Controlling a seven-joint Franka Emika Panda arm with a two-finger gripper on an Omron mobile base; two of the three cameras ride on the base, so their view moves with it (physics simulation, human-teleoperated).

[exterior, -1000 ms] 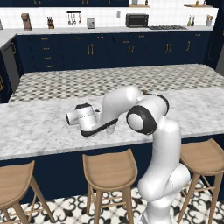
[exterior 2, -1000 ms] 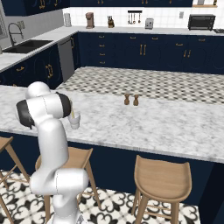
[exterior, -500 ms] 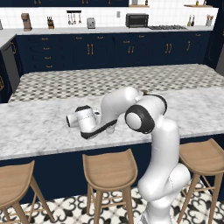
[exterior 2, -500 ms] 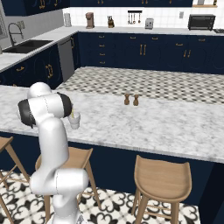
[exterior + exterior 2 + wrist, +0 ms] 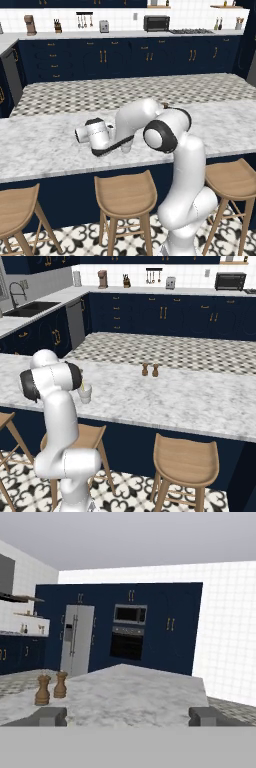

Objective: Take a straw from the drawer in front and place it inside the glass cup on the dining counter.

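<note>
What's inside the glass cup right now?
In the right base view, a pale-yellow straw stands slanted in the glass cup on the dining counter. Its lower end is hidden by the cup and arm.

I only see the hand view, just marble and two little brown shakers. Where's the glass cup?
Observer: The glass cup stands on the dining counter, near its front edge, right beside the robot's arm.
Operator: Ooh! Is the straw in it?
Observer: Yes. In the right base view the straw pokes up out of the cup, leaning a little.
</note>
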